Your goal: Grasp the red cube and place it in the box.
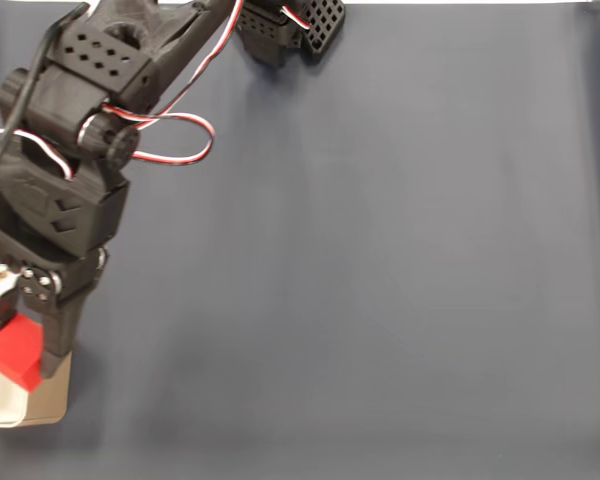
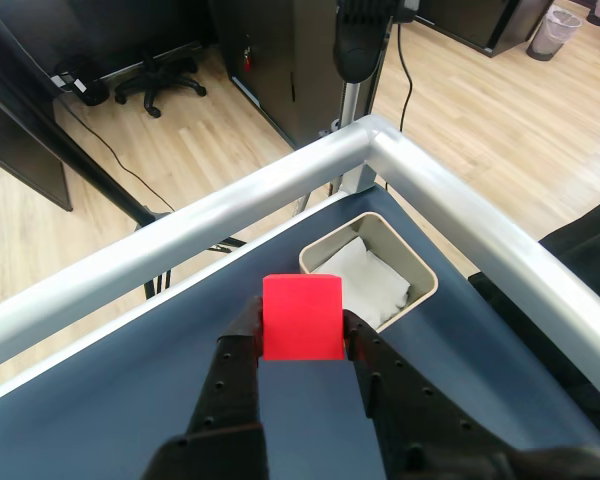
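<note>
matte black arm [image 1: 75, 150], red-white cables [image 1: 180, 125], seemingly perforated.

Fixed view: the box [image 1: 42, 405], at 8 o'clock, was cut off by the left edge and partly covered by the red cube [image 1: 18, 349] and arm. Other view: the end effector [image 2: 301, 336] ran past the bottom edge; the cube hid part of the box's near rim.

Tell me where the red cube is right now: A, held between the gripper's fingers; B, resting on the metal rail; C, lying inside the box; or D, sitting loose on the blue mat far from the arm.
A: in the other view the red cube sits clamped between the black fingers of the gripper, short of the box.
</note>
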